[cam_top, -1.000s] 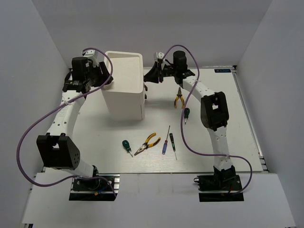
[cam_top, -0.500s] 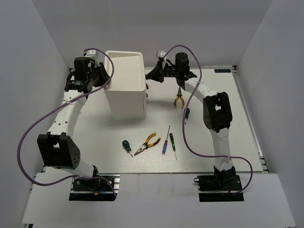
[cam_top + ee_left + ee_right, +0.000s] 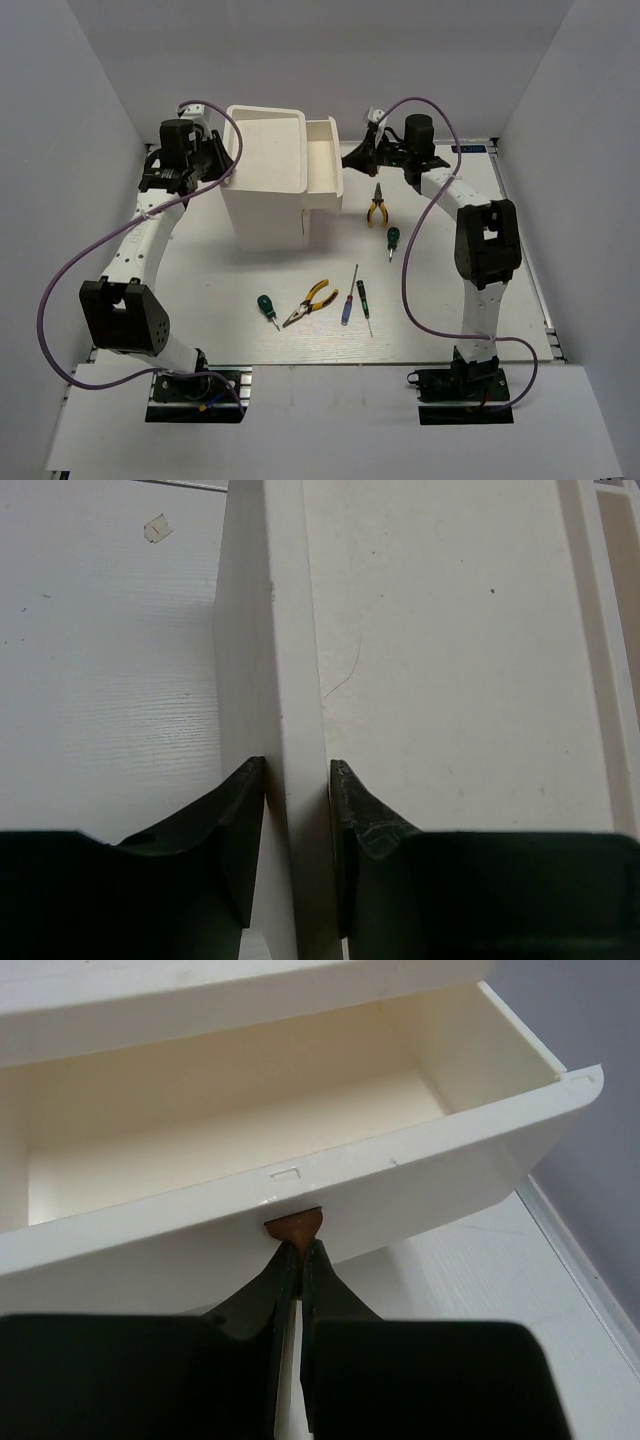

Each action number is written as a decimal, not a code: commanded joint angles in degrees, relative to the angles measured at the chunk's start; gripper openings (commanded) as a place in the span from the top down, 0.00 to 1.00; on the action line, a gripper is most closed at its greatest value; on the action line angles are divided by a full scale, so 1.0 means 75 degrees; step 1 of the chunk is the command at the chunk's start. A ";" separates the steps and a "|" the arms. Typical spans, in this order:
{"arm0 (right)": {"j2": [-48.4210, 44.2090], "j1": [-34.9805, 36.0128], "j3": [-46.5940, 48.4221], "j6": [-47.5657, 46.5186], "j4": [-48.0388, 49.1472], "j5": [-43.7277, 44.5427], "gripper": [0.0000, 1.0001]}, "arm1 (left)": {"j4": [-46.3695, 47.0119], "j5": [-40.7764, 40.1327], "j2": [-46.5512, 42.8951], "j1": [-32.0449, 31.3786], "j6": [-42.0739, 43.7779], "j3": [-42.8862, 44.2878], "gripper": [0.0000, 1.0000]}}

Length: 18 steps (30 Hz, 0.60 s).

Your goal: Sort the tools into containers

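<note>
0/6 sorted. Tools [image 3: 310, 301] all loose on surface [image 3: 200, 270]: four near-centre, pliers [image 3: 377, 207] and green screwdriver [image 3: 393, 240] farther right. Far: drawer [image 3: 322, 160] out, looks empty. Right claw [image 3: 296, 1250] pinched on its knob [image 3: 292, 1226], left claw [image 3: 297, 770] clamping cabinet [image 3: 265, 215] wall.

A white table [image 3: 200, 290] is enclosed by pale walls [image 3: 90, 90]; a small label [image 3: 468, 149] is affixed near its far edge.

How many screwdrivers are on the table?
4. One green stubby screwdriver by the far pliers, a second green screwdriver left of the near pliers, the blue-handled screwdriver and black-handled screwdriver right of them. None seems hidden.
</note>
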 commanded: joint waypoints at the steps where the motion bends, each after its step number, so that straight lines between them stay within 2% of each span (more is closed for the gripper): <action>1: -0.0254 -0.0172 -0.0182 -0.0244 -0.0573 0.0396 1.00 | -0.0194 0.0499 -0.0092 -0.0119 0.0029 0.0133 0.62; 2: -0.0301 -0.0161 -0.0182 -0.0162 -0.0573 0.0396 0.73 | -0.0124 0.0499 -0.0092 -0.0119 0.0029 0.0133 0.59; 3: -0.0336 -0.0160 -0.0159 -0.0127 -0.0666 0.0477 0.54 | -0.0123 0.0499 -0.0092 -0.0119 0.0029 0.0133 0.52; 4: -0.0383 -0.0149 -0.0124 -0.0150 -0.1027 0.0896 0.35 | -0.0123 0.0499 -0.0092 -0.0119 0.0029 0.0133 0.41; 5: -0.0441 -0.0149 0.0132 -0.0394 -0.1645 0.1086 0.23 | -0.0123 0.0499 -0.0023 -0.0119 0.0029 0.0215 0.24; 6: -0.0442 -0.0149 0.0216 -0.0558 -0.1884 0.1296 0.19 | -0.0123 0.0499 -0.0022 -0.0119 0.0029 0.0216 0.18; 7: -0.0465 -0.0149 0.0286 -0.0583 -0.2385 0.2169 0.19 | -0.0123 0.0395 -0.0022 -0.0119 0.0029 0.0320 0.13; 8: -0.0489 -0.0195 0.0356 -0.0456 -0.2633 0.2560 0.19 | -0.0123 0.0394 -0.0022 -0.0119 0.0029 0.0449 0.08; 11: -0.0477 -0.0242 0.0485 -0.0443 -0.3441 0.4012 0.29 | -0.0275 0.0230 -0.0022 -0.0119 0.0111 0.0811 0.05; 12: -0.0419 -0.0254 0.0556 -0.0536 -0.3630 0.4249 0.43 | -0.0345 0.0148 -0.0022 -0.0119 0.0111 0.0906 0.05; 13: -0.0395 -0.0289 0.0603 -0.0595 -0.4189 0.4588 0.52 | -0.0346 -0.0015 -0.0022 -0.0119 0.0204 0.1104 0.05; 15: -0.0383 -0.0266 0.0428 -0.0898 -0.4428 0.4999 0.63 | -0.0416 -0.0156 -0.0127 -0.0049 0.0311 0.1270 0.09; 16: -0.0360 -0.0231 0.0381 -0.0981 -0.4673 0.5141 0.66 | -0.0498 -0.0296 -0.0244 -0.0049 0.0531 0.1375 0.14; 17: -0.0337 -0.0208 0.0299 -0.1017 -0.4768 0.5548 0.67 | -0.0498 -0.0298 -0.0245 -0.0049 0.0649 0.1376 0.48; 18: -0.0232 -0.0196 0.0380 -0.1040 -0.4850 0.5645 0.67 | -0.0649 -0.0437 -0.0372 -0.0049 0.0790 0.1503 0.69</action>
